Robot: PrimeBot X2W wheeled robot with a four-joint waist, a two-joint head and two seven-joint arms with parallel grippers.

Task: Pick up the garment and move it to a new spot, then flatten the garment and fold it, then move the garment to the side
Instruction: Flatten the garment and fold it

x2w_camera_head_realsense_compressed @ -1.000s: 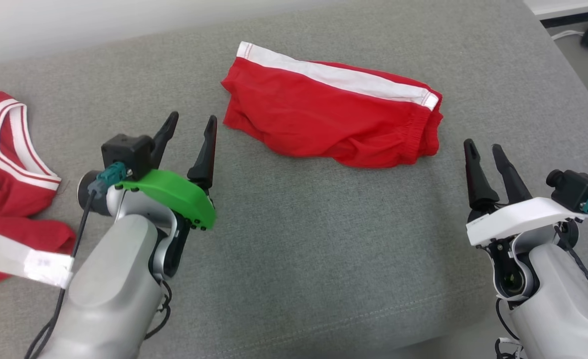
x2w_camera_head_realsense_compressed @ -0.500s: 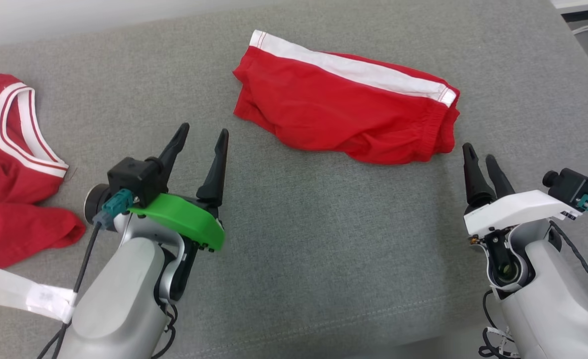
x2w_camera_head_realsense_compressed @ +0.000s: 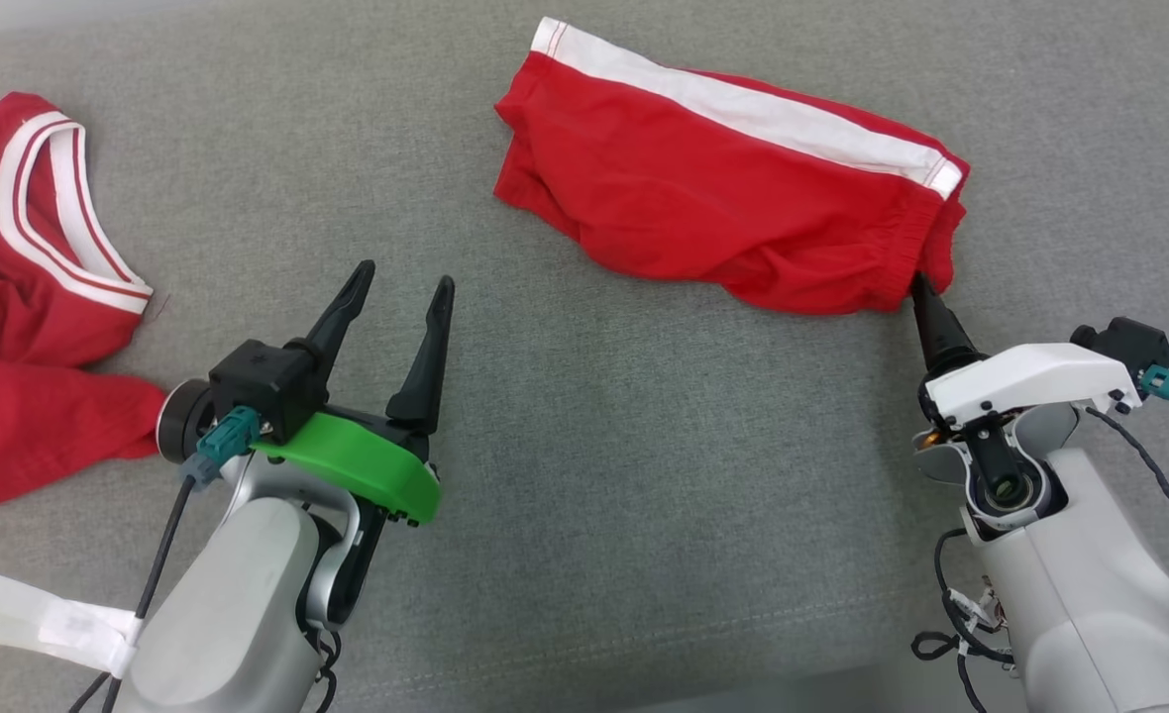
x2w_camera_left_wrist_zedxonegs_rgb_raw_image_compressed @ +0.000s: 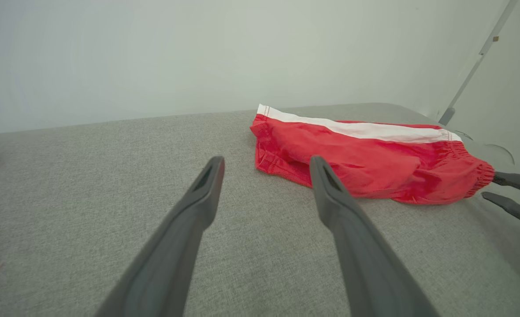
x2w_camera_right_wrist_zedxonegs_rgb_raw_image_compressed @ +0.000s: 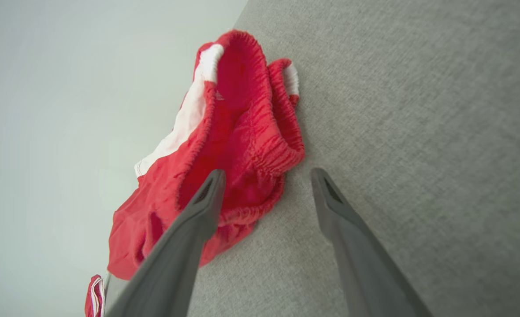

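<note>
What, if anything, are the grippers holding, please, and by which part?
Nothing: the left gripper and right gripper are open, the right close by the waistband of the red shorts.

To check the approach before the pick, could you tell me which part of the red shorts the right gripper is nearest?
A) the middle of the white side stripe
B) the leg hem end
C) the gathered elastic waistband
C: in the right wrist view, the open right gripper points at the gathered waistband opening of the red shorts.
</note>
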